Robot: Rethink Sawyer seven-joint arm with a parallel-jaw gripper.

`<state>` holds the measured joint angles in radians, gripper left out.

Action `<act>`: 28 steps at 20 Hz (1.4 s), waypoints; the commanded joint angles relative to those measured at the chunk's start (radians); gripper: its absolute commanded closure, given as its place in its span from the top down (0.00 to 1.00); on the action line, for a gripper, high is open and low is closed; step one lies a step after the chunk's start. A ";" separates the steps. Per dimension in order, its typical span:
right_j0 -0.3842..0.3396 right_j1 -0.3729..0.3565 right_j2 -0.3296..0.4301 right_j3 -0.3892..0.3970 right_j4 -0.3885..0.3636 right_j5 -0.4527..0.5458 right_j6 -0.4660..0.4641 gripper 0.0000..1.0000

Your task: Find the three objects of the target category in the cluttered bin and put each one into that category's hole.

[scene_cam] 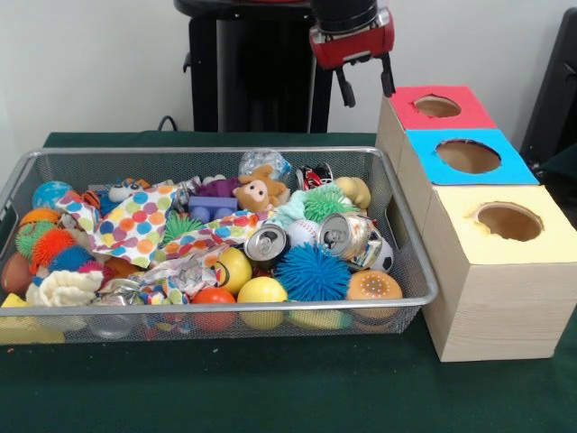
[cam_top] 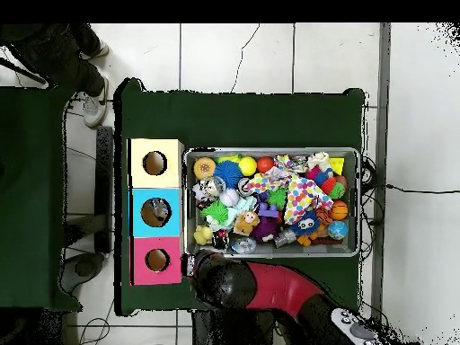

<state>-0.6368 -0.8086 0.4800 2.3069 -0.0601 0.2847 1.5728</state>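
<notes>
The wire-mesh bin (scene_cam: pixel 216 161) sits on the green counter (scene_cam: pixel 270 388) and fills most of its left and middle, its long side running along the counter's near edge in the front view. At the bin's left end lie a blue ball (scene_cam: pixel 50 193), orange and green spiky balls (scene_cam: pixel 50 245) and a cream plush piece (scene_cam: pixel 65 287) near the front rim. Next to these, a polka-dot cloth (scene_cam: pixel 135 225) spreads across the heap, and below it crumpled patterned fabric (scene_cam: pixel 185 271) rests by an orange ball (scene_cam: pixel 213 296) and two yellow balls (scene_cam: pixel 261 290) against the front wall. In the middle, a purple block (scene_cam: pixel 214 209) and a brown plush animal (scene_cam: pixel 263 191) lie toward the far wall, with a drink can (scene_cam: pixel 266 244) in front of them. Further right come a green spiky ball (scene_cam: pixel 326 204), a baseball (scene_cam: pixel 303 232), a big blue spiky ball (scene_cam: pixel 313 272), a second dented can (scene_cam: pixel 347 236) and a burger-shaped toy (scene_cam: pixel 374 287) in the bin's near right corner. Just beside the bin's right end stand three wooden boxes in a row toward the counter's right edge: yellow-topped (scene_cam: pixel 505 236) nearest, blue-topped (scene_cam: pixel 467 155) in the middle, red-topped (scene_cam: pixel 439 106) farthest, each with a round hole. The claw (scene_cam: pixel 365 83) hangs above the bin's far right corner, beside the red box, its two fingers spread apart and holding nothing.
</notes>
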 commanded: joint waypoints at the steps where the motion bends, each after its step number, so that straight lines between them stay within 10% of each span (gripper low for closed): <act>1: -0.047 0.132 0.042 -0.172 -0.100 0.088 -0.077 1.00; 28: -0.087 0.396 0.083 -0.543 -0.244 0.313 -0.163 1.00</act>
<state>-0.7060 -0.5082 0.4900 1.9997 -0.2488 0.4806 1.5728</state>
